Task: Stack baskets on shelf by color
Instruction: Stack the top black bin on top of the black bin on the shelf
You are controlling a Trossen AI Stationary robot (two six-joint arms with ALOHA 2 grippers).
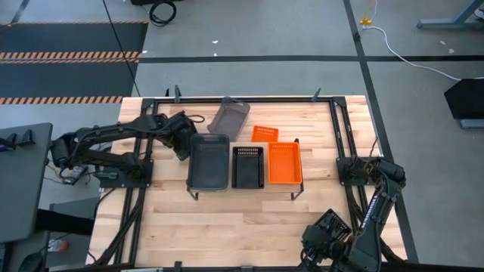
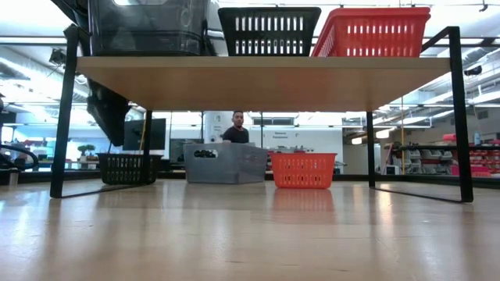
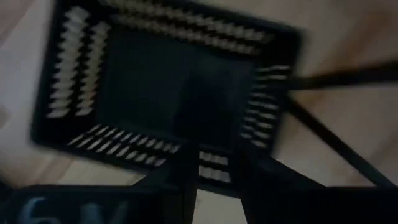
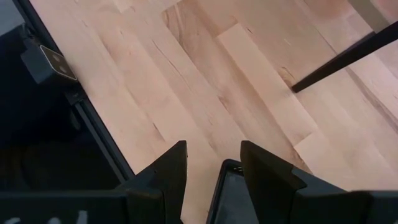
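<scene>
Baskets are arranged on the shelf in a row: grey basket, black basket, orange basket. The left gripper is positioned just beside the grey basket's outer edge; directly beneath its parted fingers, a loose black perforated basket is seen, not gripped. The right gripper is parked well apart from the shelf, fingers apart and empty.

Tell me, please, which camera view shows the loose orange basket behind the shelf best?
The low view: the orange basket stands unobstructed, side-on, on the table. The high view shows only part of it behind the shelf; neither wrist view shows it.
</scene>
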